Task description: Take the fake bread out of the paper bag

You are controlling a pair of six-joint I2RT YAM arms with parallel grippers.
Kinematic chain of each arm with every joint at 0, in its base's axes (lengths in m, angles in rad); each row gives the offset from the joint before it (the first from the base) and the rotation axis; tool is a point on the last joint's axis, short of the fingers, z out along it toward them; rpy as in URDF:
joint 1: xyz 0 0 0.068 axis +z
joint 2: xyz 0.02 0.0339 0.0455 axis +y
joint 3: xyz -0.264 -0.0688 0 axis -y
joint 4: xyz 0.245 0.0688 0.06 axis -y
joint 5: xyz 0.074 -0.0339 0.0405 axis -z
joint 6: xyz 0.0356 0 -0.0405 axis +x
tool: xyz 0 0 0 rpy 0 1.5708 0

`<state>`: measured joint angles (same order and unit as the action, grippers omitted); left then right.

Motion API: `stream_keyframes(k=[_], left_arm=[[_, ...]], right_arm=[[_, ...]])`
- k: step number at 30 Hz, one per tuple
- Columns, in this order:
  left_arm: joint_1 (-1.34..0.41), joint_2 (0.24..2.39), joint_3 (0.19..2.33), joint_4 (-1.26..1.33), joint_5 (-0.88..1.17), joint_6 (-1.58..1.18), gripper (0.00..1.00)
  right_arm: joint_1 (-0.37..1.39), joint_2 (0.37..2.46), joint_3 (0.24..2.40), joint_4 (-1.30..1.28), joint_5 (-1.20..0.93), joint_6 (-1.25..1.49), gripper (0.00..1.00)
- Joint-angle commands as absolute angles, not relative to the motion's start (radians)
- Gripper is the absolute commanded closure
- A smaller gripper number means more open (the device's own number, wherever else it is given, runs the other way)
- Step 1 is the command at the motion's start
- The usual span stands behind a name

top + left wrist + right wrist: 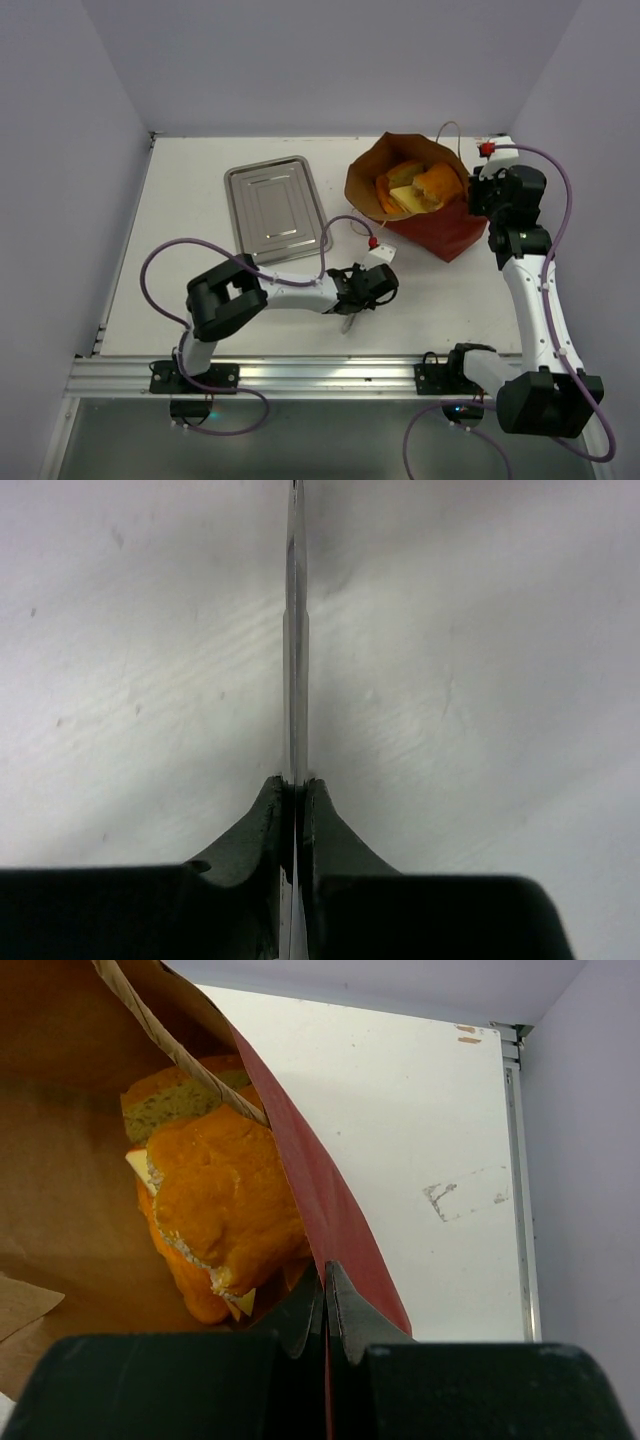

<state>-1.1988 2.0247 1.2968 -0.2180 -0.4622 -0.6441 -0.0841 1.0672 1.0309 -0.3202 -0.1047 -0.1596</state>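
The right gripper [326, 1272] is pinching the red wall of the paper bag [440, 232] at its rim, jaws clamped tight on the paper, while the bag is sitting at the far right of the table [190, 200] with its mouth gaping open. The fake bread [415, 187] is lying inside it, orange and yellow pieces piled against the brown lining. The left gripper [296, 785] is hanging low over the tabletop, in front of the silver tray [272, 208] and well apart from the bag, its jaws squeezing a thin shiny strip [295, 630] I can't identify.
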Motion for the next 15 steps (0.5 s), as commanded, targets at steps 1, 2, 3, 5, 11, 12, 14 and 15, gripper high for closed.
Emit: stream_keyframes(k=[1, 2, 3, 5, 11, 12, 14, 15], left_arm=[[-1.201, 1.897, 1.169, -0.200, -0.387, -0.655, 0.97], [-1.203, 1.867, 1.108, -0.192, -0.379, -0.660, 1.00], [-1.203, 1.835, 1.080, -0.184, -0.374, -0.664, 1.00], [-1.201, 1.740, 1.004, -0.173, -0.364, -0.669, 1.00], [-1.181, 1.478, 0.859, -0.181, -0.333, -0.718, 0.99], [-1.169, 1.409, 0.821, -0.193, -0.325, -0.727, 0.99], [-1.154, 1.336, 0.786, -0.213, -0.322, -0.752, 0.94], [-1.147, 1.298, 0.770, -0.233, -0.322, -0.759, 0.93]], right_arm=[[-0.081, 1.046, 1.019, -0.301, -0.121, -0.143, 1.00], [-0.083, 1.043, 1.019, -0.301, -0.121, -0.143, 1.00], [-0.083, 1.042, 1.017, -0.301, -0.121, -0.141, 1.00], [-0.083, 1.040, 1.017, -0.299, -0.120, -0.138, 1.00], [-0.090, 1.032, 1.012, -0.299, -0.118, -0.135, 1.00], [-0.091, 1.031, 1.011, -0.299, -0.118, -0.135, 1.00], [-0.094, 1.029, 1.009, -0.299, -0.120, -0.133, 1.00], [-0.092, 1.029, 1.009, -0.298, -0.121, -0.133, 1.00]])
